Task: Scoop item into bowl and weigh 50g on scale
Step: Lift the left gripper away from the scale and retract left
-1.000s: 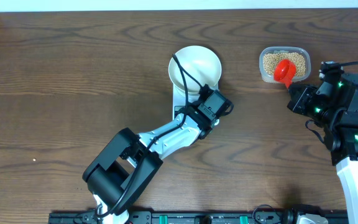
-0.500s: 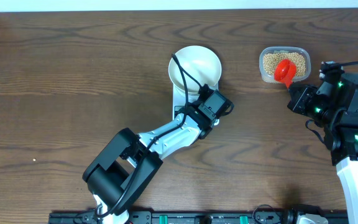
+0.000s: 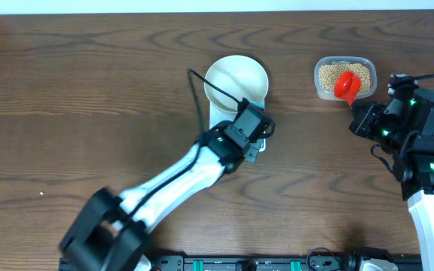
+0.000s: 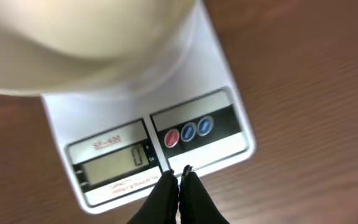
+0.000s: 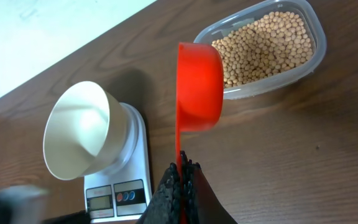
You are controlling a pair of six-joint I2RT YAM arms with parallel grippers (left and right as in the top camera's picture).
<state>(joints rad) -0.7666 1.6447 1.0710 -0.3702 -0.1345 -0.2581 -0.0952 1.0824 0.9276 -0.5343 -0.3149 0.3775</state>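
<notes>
The white bowl [image 3: 236,80] stands on the white scale [image 3: 218,114] and looks empty. In the left wrist view the scale [image 4: 216,74] has a grey display [image 4: 110,162] reading 0, with the bowl [image 4: 79,37] above it. My left gripper [image 4: 179,174] is shut and empty, its tips at the scale's front edge by the buttons; from overhead it covers that edge [image 3: 246,135]. My right gripper [image 5: 182,171] is shut on the handle of a red scoop [image 5: 199,87], held over the near rim of the clear container [image 5: 266,46] of tan beans [image 3: 334,74].
The clear bean container [image 3: 343,75] sits at the back right, to the right of the bowl. My right arm [image 3: 420,143] stands at the table's right edge. A pale wall edge runs along the table's far side.
My left arm has swung and stretched out, and its gripper has shifted slightly left over the scale's front edge. The right arm and the red scoop have not moved.
</notes>
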